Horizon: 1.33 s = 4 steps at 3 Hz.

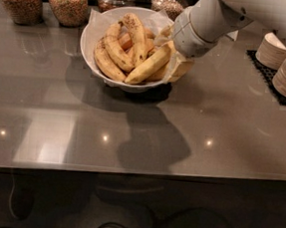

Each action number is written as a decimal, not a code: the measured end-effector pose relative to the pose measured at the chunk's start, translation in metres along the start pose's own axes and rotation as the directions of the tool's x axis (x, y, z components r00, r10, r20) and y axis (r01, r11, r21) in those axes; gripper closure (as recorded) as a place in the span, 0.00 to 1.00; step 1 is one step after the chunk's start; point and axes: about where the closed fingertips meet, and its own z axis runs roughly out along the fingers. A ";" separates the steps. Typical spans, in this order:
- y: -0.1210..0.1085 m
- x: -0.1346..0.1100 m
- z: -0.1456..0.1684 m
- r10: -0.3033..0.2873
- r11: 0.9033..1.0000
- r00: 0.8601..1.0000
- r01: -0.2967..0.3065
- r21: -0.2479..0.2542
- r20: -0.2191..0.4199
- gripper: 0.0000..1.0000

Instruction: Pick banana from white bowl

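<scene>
In the camera view, the only one you have, the pick is not yet done. The banana (148,64) lies in the white bowl (83,48), on top of the pile in the bowl's right half, with no sign of being lifted. The bowl stands close to the counter's far edge, a little left of its middle, with its paper lining (98,20) poking above the rim.

The gripper (176,60) is at the bowl's right rim, down by the banana's upper end, its tan fingers showing below the arm's thick white wrist (196,27). It is partly open, but you cannot tell whether it has hold of anything. I judge the grasp unconfirmed, with the lift out of the bowl left to do.

The banana's long axis runs on a diagonal. Its lower end points toward the counter's near left corner. Its upper end rises toward the far right corner and meets the gripper, resting across the shorter speckled bananas (119,51).
</scene>
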 end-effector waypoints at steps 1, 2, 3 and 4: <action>-0.025 0.022 -0.002 0.020 1.000 0.999 -0.020 0.002 -0.047 0.34; -0.035 0.021 -0.001 0.026 1.000 0.999 -0.026 -0.004 -0.047 0.36; -0.035 0.010 0.003 0.035 0.999 0.999 -0.036 -0.017 -0.016 0.36; -0.034 -0.001 0.005 0.059 0.998 0.998 -0.058 -0.037 0.021 0.39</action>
